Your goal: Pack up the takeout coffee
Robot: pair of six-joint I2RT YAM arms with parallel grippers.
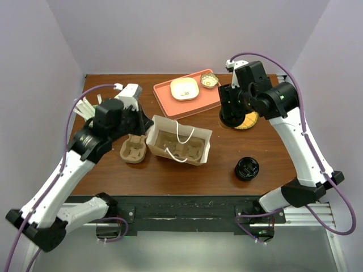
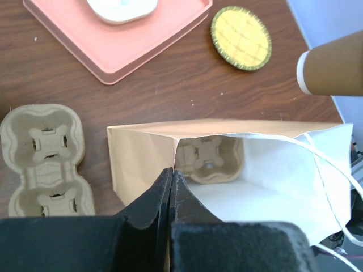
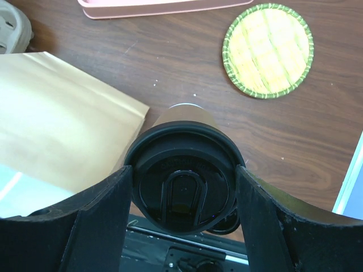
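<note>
The takeout coffee (image 1: 229,117), a brown cup with a round black lid (image 3: 184,178), hangs in my right gripper (image 1: 231,109) above the table, next to the yellow coaster (image 1: 248,120). In the right wrist view the fingers (image 3: 108,215) press both sides of the lid. The cup's brown body also shows in the left wrist view (image 2: 334,65). The brown paper bag (image 1: 178,139) stands open mid-table with a pulp cup carrier (image 2: 210,158) inside. My left gripper (image 2: 171,173) is shut on the bag's left rim (image 2: 142,158).
A second pulp carrier (image 1: 133,148) lies left of the bag. A squat black round piece (image 1: 247,168) sits front right. A pink tray (image 1: 170,101) at the back holds a white dish (image 1: 185,88) and a small bowl (image 1: 209,80). White sticks (image 1: 85,105) lie far left.
</note>
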